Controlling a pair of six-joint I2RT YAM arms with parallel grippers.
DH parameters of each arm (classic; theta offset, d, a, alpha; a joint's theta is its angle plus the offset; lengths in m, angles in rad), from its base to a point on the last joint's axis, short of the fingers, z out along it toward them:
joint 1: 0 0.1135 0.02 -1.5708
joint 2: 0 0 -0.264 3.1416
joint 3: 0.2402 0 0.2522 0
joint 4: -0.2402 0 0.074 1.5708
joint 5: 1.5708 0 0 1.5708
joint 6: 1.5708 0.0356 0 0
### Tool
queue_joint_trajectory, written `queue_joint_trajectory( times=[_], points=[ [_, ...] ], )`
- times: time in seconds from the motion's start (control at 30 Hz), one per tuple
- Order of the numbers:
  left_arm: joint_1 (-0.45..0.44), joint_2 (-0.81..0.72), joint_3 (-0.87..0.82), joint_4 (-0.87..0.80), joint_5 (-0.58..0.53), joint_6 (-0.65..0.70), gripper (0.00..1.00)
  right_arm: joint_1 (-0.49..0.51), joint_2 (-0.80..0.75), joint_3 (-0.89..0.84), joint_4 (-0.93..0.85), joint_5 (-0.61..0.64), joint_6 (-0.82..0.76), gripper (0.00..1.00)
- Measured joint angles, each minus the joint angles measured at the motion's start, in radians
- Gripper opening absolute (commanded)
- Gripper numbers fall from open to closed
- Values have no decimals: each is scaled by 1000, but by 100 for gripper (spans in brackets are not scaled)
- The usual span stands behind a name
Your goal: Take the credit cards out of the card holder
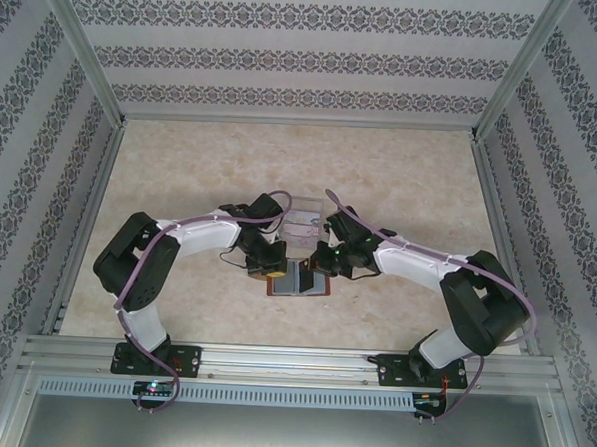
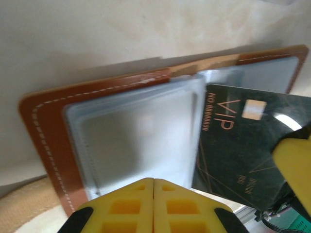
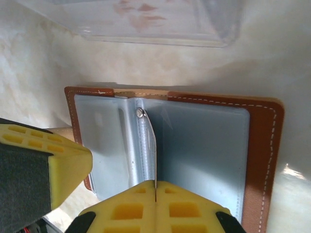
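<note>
Right pincer (image 3: 155, 187), clenched, grips a dark credit card (image 2: 243, 141) with gold VIP lettering, on edge over the open card holder (image 3: 262, 145). Left pincer (image 2: 154, 187), barely open, sits at the holder's edge. Beige marbled desk (image 1: 400, 189), walls (image 1: 287, 58) of striped floral wallpaper. Holder: stitched brown leather, grey-blue pockets, lying centre frame. Clear plastic tray (image 3: 146, 19) just above it.

card holder (image 3: 265, 160): smooth red-brown leather, pale stitched edge, slight sheen; inner pockets grey-blue, satin, could be soft plastic or coated cloth. credit card (image 2: 243, 141): dark glossy plastic, coppery metallic print. tray (image 3: 146, 19) at 12 o'clock of the holder: clear glossy plastic. table (image 1: 181, 177): matt beige stone-look top. left gripper (image 2: 153, 182): matt yellow moulded plastic, waffle-pocketed. frame rail (image 1: 291, 361) at 6 o'clock: brushed aluminium
</note>
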Motion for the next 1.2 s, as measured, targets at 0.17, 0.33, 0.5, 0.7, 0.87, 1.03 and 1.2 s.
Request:
queue_joint_trajectory(
  times=[0.17,0.33,0.5,0.7,0.87,1.03,1.2],
  points=[
    [0,-13,2,-10,-8,0,10,20,24,33,-14,1,-2,14],
    [0,-13,17,-29,-8,4,9,37,37,38,-32,1,-3,16],
    [0,-8,20,-29,-8,4,9,46,38,38,-42,1,-2,15],
    [0,16,20,-28,-8,4,9,46,38,38,-53,1,1,10],
    [0,20,20,-28,-8,4,9,46,37,41,-53,1,1,7],
    [0,20,20,-28,-8,5,9,50,23,44,-58,9,0,5],
    [0,20,20,-28,-8,5,9,49,0,48,-89,33,-11,2]
  ],
)
